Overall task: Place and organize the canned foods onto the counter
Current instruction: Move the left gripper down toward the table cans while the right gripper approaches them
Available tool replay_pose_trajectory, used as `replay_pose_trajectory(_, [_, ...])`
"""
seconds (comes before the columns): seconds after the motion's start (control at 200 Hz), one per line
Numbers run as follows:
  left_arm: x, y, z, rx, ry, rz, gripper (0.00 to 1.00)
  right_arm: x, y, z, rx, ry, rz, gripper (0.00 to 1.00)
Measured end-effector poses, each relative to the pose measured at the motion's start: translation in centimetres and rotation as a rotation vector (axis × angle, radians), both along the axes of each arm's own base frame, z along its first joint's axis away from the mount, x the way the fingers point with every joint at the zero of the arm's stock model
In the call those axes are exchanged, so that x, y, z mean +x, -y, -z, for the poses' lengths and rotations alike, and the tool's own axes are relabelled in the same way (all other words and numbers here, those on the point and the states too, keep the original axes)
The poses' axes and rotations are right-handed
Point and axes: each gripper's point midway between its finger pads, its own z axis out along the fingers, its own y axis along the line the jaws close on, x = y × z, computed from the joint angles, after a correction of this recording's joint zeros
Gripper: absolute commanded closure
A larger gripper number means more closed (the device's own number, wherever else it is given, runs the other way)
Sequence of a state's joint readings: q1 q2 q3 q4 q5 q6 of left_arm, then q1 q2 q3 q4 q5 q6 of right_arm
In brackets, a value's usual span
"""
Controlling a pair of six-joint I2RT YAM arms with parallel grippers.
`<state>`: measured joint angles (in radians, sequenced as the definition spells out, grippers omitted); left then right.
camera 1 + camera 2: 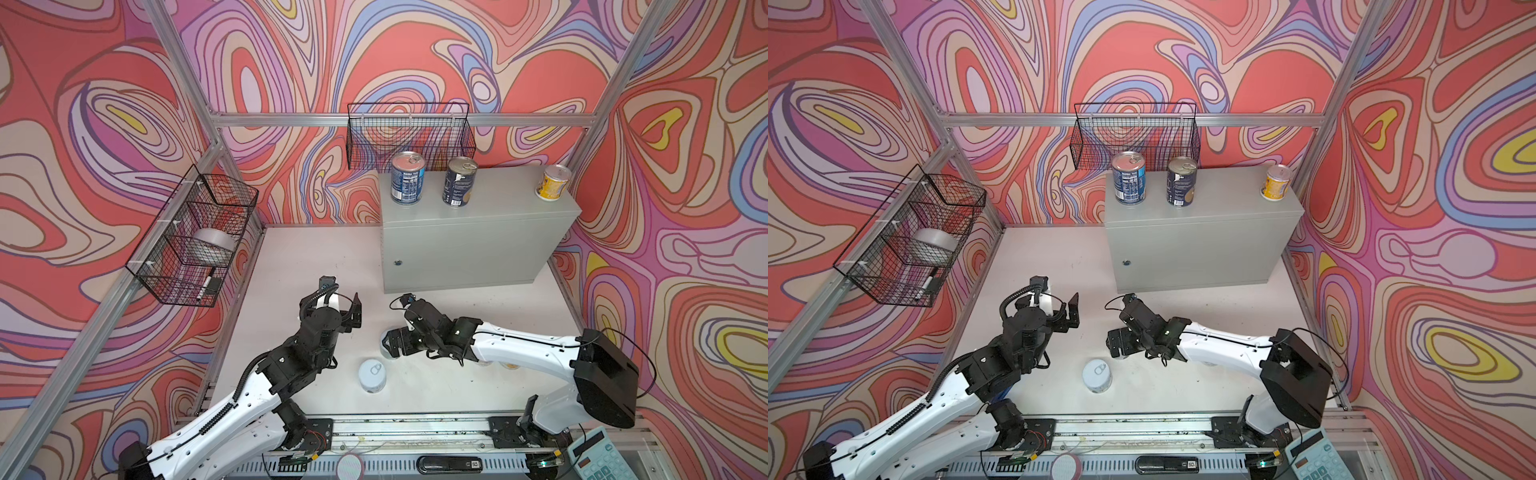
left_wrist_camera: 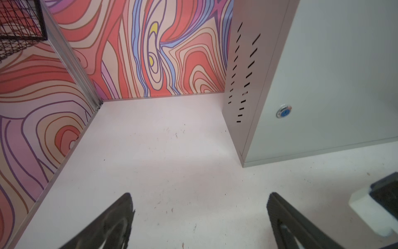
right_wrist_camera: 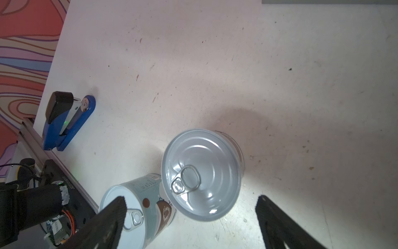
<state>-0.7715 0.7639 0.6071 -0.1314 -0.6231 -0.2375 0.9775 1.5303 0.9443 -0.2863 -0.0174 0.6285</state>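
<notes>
The counter [image 1: 478, 237] is a grey cabinet at the back right, also in the left wrist view [image 2: 333, 75]. On its top stand two dark blue cans [image 1: 408, 178] [image 1: 460, 183] and a yellow can [image 1: 555, 183]. A pale can [image 1: 372, 375] stands on the table in front. My right gripper [image 1: 390, 344] hangs open over a silver-lidded can [image 3: 202, 174], its fingers on either side and apart from it. The pale can [image 3: 137, 207] with a brown picture stands beside it. My left gripper [image 2: 200, 196] is open and empty over bare table, left of the counter.
A black wire basket [image 1: 409, 133] hangs on the back wall above the counter. Another basket [image 1: 195, 237] on the left wall holds a tape roll [image 1: 212, 245] and a marker. A blue stapler [image 3: 66, 122] lies near the table's front edge. A calculator [image 1: 594, 457] sits at the front right.
</notes>
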Motion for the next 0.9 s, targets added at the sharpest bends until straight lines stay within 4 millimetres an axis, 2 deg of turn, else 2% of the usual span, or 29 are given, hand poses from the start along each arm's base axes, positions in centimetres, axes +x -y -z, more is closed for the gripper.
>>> replay_pose_trajectory(0.22, [-0.2, 0.4, 4.3, 0.087, -0.015, 0.054, 0.00, 0.5, -0.1, 1.5, -0.072, -0.002, 0.025, 0.04])
replay_pose_trajectory(0.306, [-0.3, 0.5, 5.2, 0.110, -0.002, 0.074, 0.00, 0.9, 0.2, 1.7, -0.101, 0.003, 0.039, 0.03])
replay_pose_trajectory(0.376, [-0.5, 0.4, 5.4, 0.119, 0.016, 0.086, 0.00, 1.1, 0.1, 1.6, -0.113, 0.007, 0.042, 0.03])
replay_pose_trajectory(0.551, [-0.9, -0.2, 4.3, 0.088, 0.092, 0.079, 0.00, 1.4, -0.4, 2.2, -0.134, 0.003, 0.030, 0.04])
replay_pose_trajectory(0.716, [-1.3, -1.0, 5.0, 0.080, 0.109, 0.056, 0.00, 1.4, -0.6, 3.0, -0.155, -0.011, 0.018, 0.10])
replay_pose_trajectory(0.901, [-1.3, -1.1, 5.2, 0.088, 0.112, 0.050, 0.00, 1.6, -0.8, 3.1, -0.164, -0.009, 0.016, 0.11])
